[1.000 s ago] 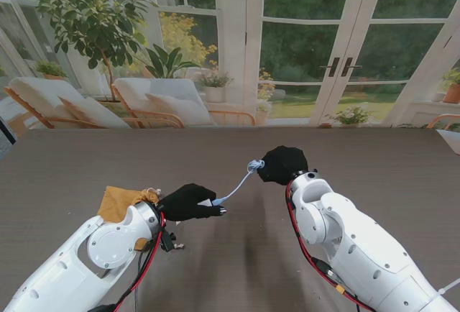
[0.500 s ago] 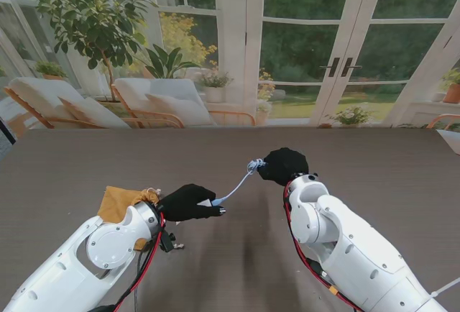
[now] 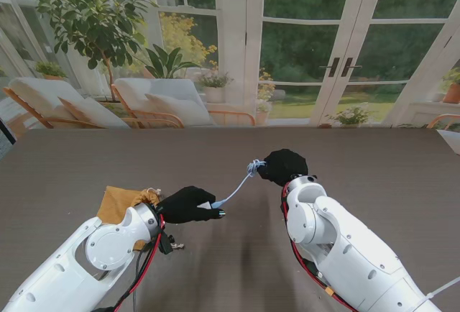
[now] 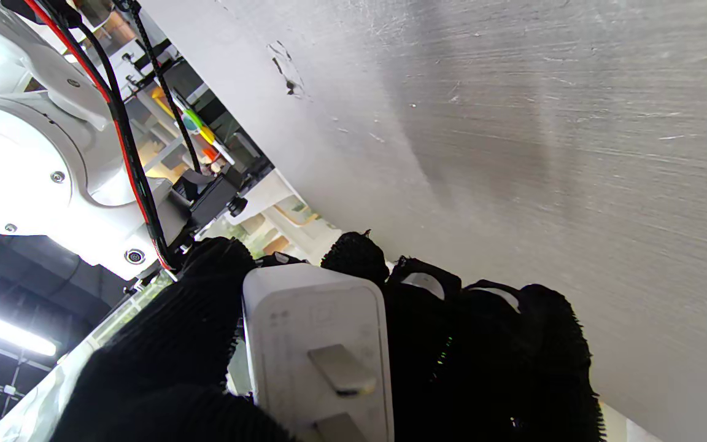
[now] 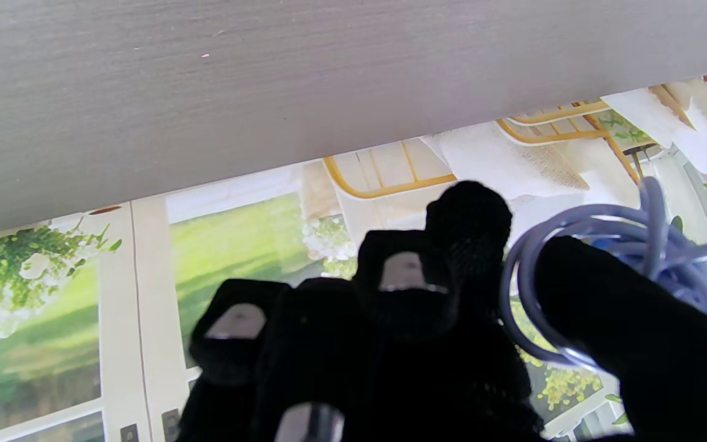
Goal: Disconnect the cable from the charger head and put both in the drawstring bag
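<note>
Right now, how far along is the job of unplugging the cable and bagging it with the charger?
Nothing is stored yet. In hand: the left robot hand grips the white charger head, the right robot hand grips the coiled light-blue cable, and the cable stretches between them, seemingly still plugged in. Left: pulling them apart and putting both into the tan drawstring bag, which lies behind the left wrist.
</note>
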`<action>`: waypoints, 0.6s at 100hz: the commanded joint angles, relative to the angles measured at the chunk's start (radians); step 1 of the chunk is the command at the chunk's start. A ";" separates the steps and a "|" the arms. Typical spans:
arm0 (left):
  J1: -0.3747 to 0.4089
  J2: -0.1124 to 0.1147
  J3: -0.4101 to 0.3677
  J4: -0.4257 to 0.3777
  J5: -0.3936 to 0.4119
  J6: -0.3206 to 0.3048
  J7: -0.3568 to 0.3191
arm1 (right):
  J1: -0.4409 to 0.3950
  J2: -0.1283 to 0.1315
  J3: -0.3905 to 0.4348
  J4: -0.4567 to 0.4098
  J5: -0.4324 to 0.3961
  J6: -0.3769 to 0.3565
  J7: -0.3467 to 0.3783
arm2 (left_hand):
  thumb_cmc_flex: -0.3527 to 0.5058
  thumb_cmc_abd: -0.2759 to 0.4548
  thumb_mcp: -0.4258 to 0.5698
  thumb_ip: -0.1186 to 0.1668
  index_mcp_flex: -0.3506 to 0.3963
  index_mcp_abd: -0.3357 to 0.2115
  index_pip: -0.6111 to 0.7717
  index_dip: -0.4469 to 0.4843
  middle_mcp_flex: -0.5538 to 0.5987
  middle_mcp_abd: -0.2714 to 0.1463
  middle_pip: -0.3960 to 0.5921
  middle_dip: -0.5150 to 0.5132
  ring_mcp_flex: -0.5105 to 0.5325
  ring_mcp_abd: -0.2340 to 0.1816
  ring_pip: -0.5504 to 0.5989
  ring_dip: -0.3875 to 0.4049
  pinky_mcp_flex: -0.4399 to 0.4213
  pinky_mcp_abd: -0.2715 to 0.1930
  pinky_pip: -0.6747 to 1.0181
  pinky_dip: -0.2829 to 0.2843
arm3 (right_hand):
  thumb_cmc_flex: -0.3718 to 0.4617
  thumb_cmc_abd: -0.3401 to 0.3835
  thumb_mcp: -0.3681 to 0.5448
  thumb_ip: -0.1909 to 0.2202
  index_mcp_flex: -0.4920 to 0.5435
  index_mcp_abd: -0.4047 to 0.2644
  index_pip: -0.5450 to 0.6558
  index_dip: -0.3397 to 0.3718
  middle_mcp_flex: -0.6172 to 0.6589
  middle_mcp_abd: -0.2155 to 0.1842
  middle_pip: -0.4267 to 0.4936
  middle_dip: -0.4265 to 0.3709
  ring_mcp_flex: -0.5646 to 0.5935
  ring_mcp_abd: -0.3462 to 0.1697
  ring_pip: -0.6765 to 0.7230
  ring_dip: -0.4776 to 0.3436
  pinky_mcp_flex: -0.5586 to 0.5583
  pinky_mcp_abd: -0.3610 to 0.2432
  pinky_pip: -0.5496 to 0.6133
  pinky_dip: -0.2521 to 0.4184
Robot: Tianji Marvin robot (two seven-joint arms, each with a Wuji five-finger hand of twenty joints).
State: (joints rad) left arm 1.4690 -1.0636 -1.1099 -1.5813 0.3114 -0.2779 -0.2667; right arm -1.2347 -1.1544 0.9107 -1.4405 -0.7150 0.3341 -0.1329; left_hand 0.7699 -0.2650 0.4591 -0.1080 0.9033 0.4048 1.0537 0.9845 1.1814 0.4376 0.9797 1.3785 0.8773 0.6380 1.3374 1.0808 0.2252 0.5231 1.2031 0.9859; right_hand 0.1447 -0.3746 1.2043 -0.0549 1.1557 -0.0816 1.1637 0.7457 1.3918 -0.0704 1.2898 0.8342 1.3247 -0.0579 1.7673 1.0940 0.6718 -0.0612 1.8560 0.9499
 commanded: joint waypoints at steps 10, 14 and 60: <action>0.002 0.002 -0.003 -0.006 0.001 -0.005 -0.022 | 0.002 0.005 -0.005 0.011 -0.019 -0.009 0.021 | 0.066 0.050 0.046 0.026 0.059 -0.049 0.061 0.008 -0.025 -0.012 0.007 0.001 -0.002 0.018 -0.016 -0.006 -0.015 -0.065 0.116 0.021 | 0.054 0.050 0.090 0.048 0.108 0.133 0.084 0.033 0.061 0.209 0.107 0.009 -0.005 -0.131 0.036 0.021 0.565 -0.094 0.238 0.050; 0.003 0.002 -0.003 -0.006 0.002 -0.005 -0.022 | 0.005 0.004 -0.008 0.015 -0.016 -0.002 0.017 | 0.066 0.051 0.045 0.026 0.060 -0.048 0.061 0.008 -0.024 -0.012 0.007 0.001 -0.002 0.018 -0.016 -0.006 -0.015 -0.065 0.116 0.021 | 0.056 0.047 0.090 0.049 0.108 0.134 0.084 0.033 0.061 0.213 0.105 0.008 -0.005 -0.128 0.037 0.021 0.565 -0.094 0.238 0.050; 0.022 0.012 -0.018 -0.033 0.020 0.003 -0.051 | 0.048 0.000 -0.034 0.052 -0.049 0.075 0.010 | 0.065 0.052 0.043 0.026 0.058 -0.051 0.062 0.009 -0.025 -0.014 0.007 0.001 -0.002 0.017 -0.016 -0.006 -0.016 -0.065 0.115 0.021 | 0.071 0.036 0.080 0.051 0.110 0.141 0.080 0.036 0.061 0.206 0.107 0.010 -0.004 -0.139 0.034 0.017 0.565 -0.099 0.238 0.047</action>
State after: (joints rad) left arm 1.4810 -1.0594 -1.1249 -1.6064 0.3271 -0.2753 -0.2884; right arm -1.2002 -1.1566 0.8712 -1.4090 -0.7557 0.3945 -0.1328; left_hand 0.7701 -0.2536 0.4591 -0.1080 0.9024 0.4063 1.0537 0.9845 1.1752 0.4376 0.9797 1.3782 0.8772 0.6379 1.3373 1.0807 0.2252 0.5230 1.2032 0.9859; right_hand 0.1415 -0.3978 1.2015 -0.0583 1.1558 -0.0816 1.1637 0.7464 1.3918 -0.0704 1.2902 0.8341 1.3247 -0.0577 1.7676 1.0941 0.6718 -0.0612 1.8562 0.9499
